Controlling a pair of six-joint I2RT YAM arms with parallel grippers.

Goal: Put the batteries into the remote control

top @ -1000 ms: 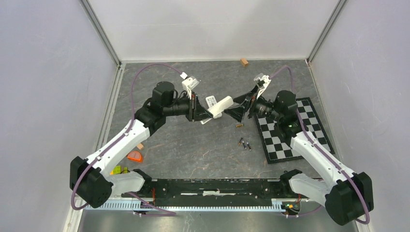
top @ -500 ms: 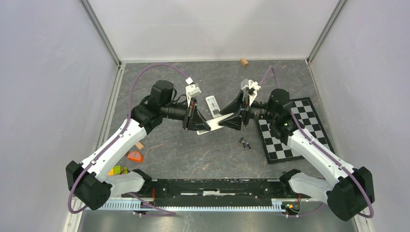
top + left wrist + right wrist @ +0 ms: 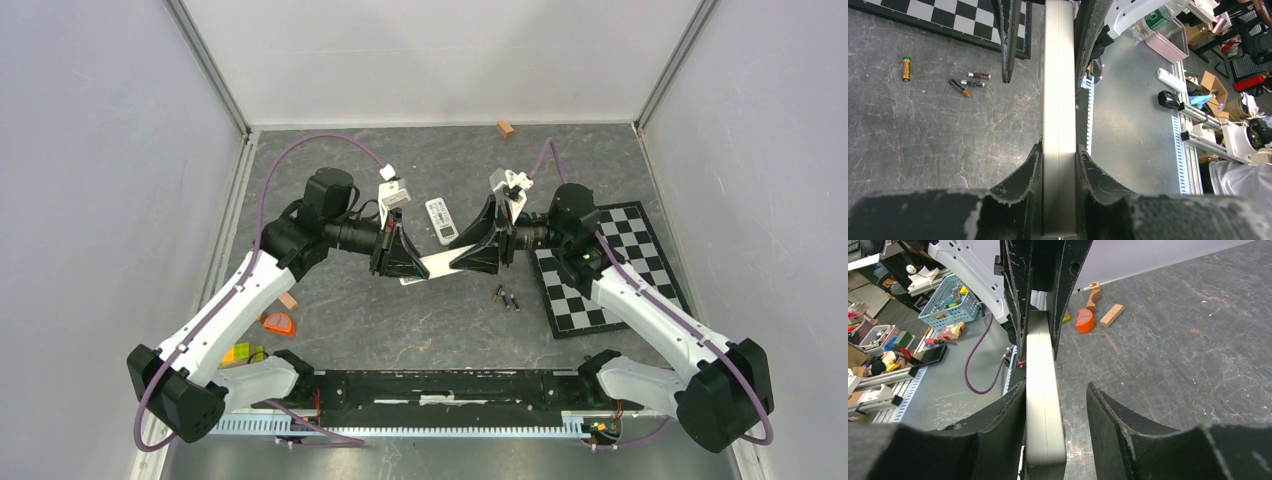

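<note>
At centre, left gripper [image 3: 1058,150] clamps remote control [image 3: 1059,75]; right gripper [image 3: 1055,387] gapes around it.

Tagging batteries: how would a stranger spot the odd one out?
Find the checkerboard mat in the left wrist view. Off its edge, on the grey table, three dark batteries lie clustered. The gold battery lies apart from them, the only one with a green tip.

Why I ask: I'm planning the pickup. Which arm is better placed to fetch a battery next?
Right, probably. The batteries lie beside the checkerboard on its side, and the right gripper is not yet closed on the remote control. The left gripper is clamped on it.
</note>
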